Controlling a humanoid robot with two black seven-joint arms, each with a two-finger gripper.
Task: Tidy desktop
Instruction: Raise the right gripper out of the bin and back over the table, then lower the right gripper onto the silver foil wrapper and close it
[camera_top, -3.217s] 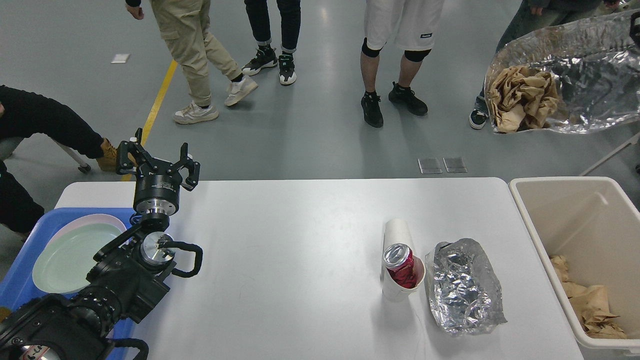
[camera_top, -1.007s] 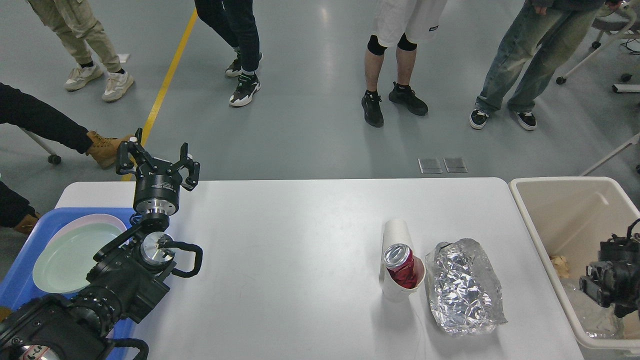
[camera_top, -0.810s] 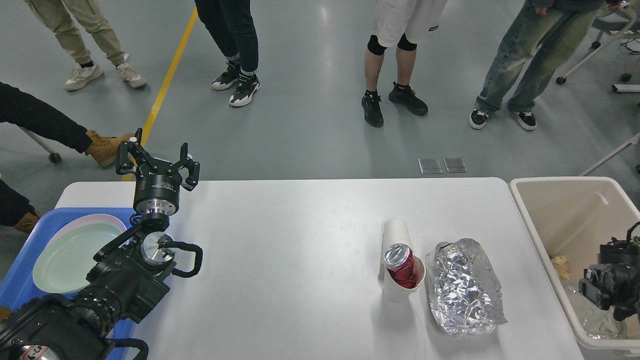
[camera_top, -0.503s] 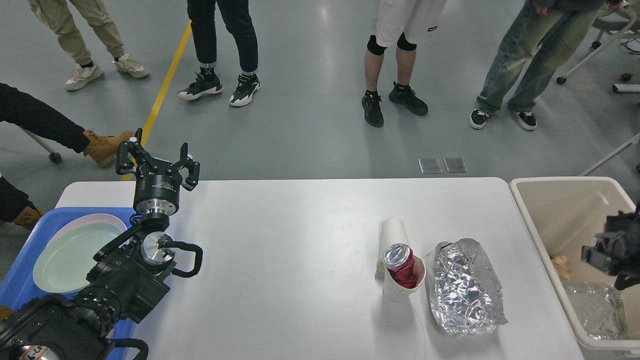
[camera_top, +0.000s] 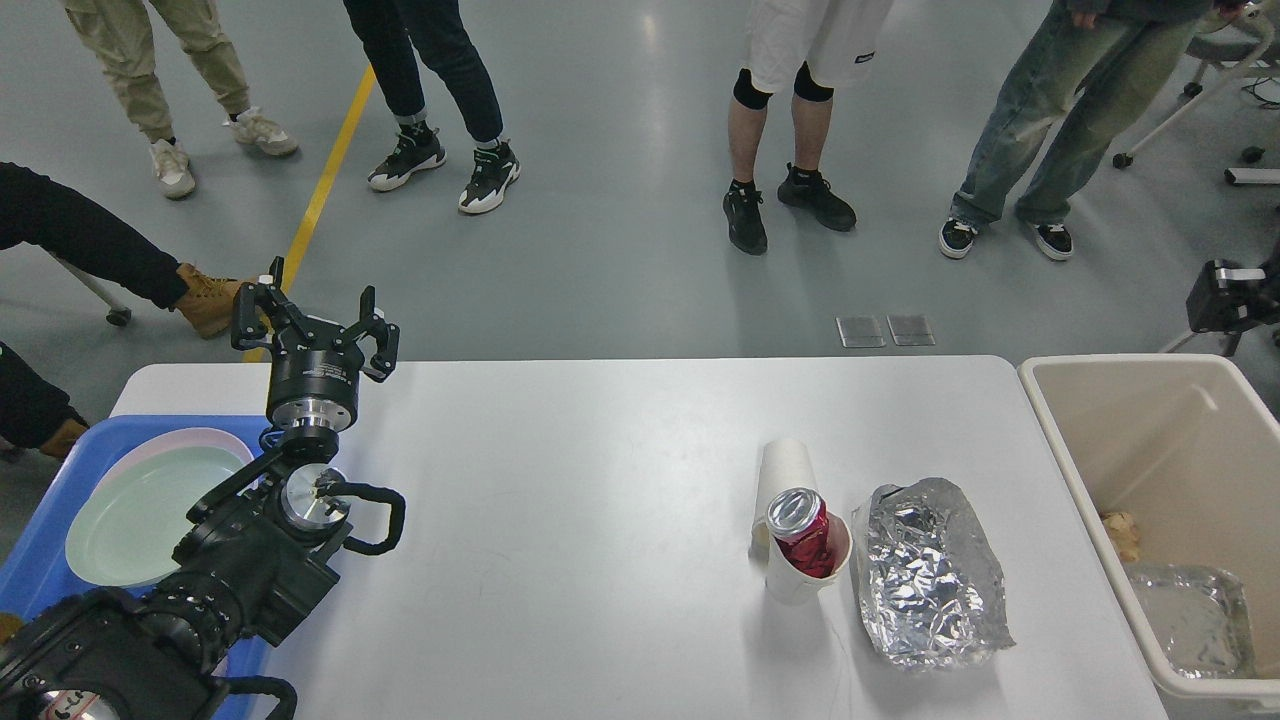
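The white desktop (camera_top: 600, 470) fills the middle of the head view. A red can (camera_top: 802, 530) sits tilted in a white paper cup (camera_top: 797, 582), and a second white cup (camera_top: 784, 468) lies just behind it. To their right on the tabletop rests a crumpled foil tray (camera_top: 930, 572). My left gripper (camera_top: 315, 318) is raised over the table's far left corner, fingers spread and holding nothing. My right gripper (camera_top: 1218, 297) shows as a dark block at the right edge, beyond the bin's far rim; its fingers cannot be told apart.
A beige bin (camera_top: 1065, 440) stands off the table's right end with a foil tray (camera_top: 1190, 618) and a scrap of brown paper (camera_top: 1122, 528) inside. At the left, a blue tray (camera_top: 60, 470) holds stacked plates (camera_top: 140, 510). Several people stand on the floor behind the table.
My right arm has moved from the bin to beyond its far rim, leaving a foil tray lying in the bin. The left arm stays still. People behind have shifted.
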